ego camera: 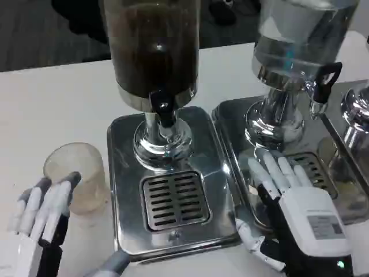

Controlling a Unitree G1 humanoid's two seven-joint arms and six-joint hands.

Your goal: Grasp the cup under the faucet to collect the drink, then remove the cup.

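Note:
A clear plastic cup [78, 176] stands upright on the white table, left of the steel drip tray [124, 190] of the dark-drink dispenser [153, 46]. Its black faucet [164, 112] hangs above the slotted grate [173, 199], with nothing under it. My left hand [43, 210] lies at the lower left, fingers stretched out just short of the cup's near left side, not wrapped around it. My right hand [288, 205] hovers with fingers spread over the neighbouring tray, holding nothing.
A second dispenser [297, 40] with clear liquid and a black tap [323, 81] stands at the right on its own steel tray [230, 124]. Part of a third dispenser base [354, 109] shows at the right edge. White table [46, 104] lies bare at the left.

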